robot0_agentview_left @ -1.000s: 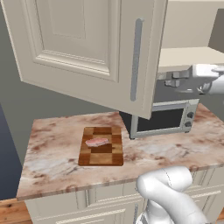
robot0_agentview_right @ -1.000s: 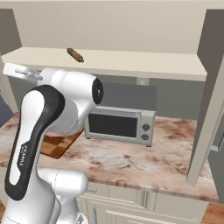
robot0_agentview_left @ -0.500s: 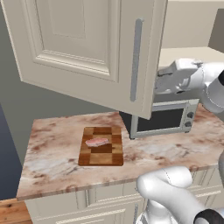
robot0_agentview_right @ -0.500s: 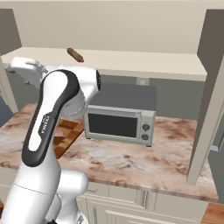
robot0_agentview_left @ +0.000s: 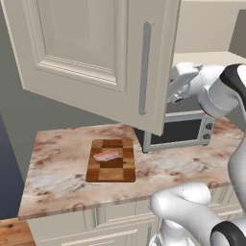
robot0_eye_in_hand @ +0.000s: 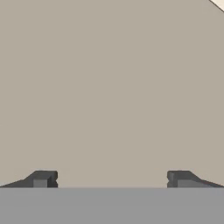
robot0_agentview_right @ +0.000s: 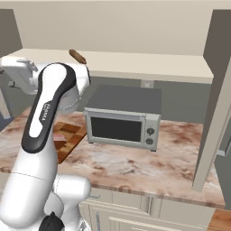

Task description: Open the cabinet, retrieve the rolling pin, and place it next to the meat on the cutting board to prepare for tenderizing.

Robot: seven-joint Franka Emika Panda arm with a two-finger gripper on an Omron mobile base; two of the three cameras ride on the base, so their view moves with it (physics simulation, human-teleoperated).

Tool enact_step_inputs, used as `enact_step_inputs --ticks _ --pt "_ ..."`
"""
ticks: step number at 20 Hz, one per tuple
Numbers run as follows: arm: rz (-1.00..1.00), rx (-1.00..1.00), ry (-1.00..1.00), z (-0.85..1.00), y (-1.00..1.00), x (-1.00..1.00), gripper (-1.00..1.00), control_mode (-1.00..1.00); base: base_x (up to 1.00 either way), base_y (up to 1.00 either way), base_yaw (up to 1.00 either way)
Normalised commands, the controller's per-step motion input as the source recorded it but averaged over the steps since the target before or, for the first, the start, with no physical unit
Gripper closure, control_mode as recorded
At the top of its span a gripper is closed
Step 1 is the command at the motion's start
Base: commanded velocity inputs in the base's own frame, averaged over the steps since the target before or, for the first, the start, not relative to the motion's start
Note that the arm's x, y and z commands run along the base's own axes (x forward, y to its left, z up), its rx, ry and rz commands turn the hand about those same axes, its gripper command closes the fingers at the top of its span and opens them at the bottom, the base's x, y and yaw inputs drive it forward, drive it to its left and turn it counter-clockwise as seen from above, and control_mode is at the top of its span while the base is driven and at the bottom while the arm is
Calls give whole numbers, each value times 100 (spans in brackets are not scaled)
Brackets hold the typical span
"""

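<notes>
The cabinet (robot0_agentview_left: 91, 53) stands open, its left door swung out over the counter. On its beige shelf (robot0_agentview_right: 149, 66) lies the brown rolling pin (robot0_agentview_right: 77, 56), far back at the left. The checkered cutting board (robot0_agentview_left: 111, 161) rests on the counter with the pinkish meat (robot0_agentview_left: 106, 155) on its far half. My gripper (robot0_eye_in_hand: 111, 179) is open, its fingertips (robot0_eye_in_hand: 43, 179) wide apart and nothing between them, facing a plain beige surface up close. My hand (robot0_agentview_left: 181, 80) hangs beside the open door's edge, above the toaster oven and left of the rolling pin.
A grey toaster oven (robot0_agentview_right: 124, 119) stands on the marble counter (robot0_agentview_left: 62, 178) under the cabinet, right of the board. The cabinet's right door (robot0_agentview_right: 219, 99) hangs open at the far right. My own arm (robot0_agentview_right: 47, 117) hides part of the board in the right base view.
My hand has swung to the left, toward the edge of the open left door, at about the same height. The board, meat and rolling pin have stayed put.
</notes>
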Motion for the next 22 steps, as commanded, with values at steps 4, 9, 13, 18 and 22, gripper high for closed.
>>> enact_step_inputs --ticks 4,9,13,18,22 --pt "7 0 0 0 56 -52 -100 -100 0 0 0" --pt "5 0 0 0 62 -55 -100 -100 0 0 0" --pt "3 0 0 0 72 -50 -100 -100 0 0 0" --pt "3 0 1 0 79 -30 -100 -100 0 0 0" --pt "3 -1 3 -1 89 -14 -100 -100 0 0 0"
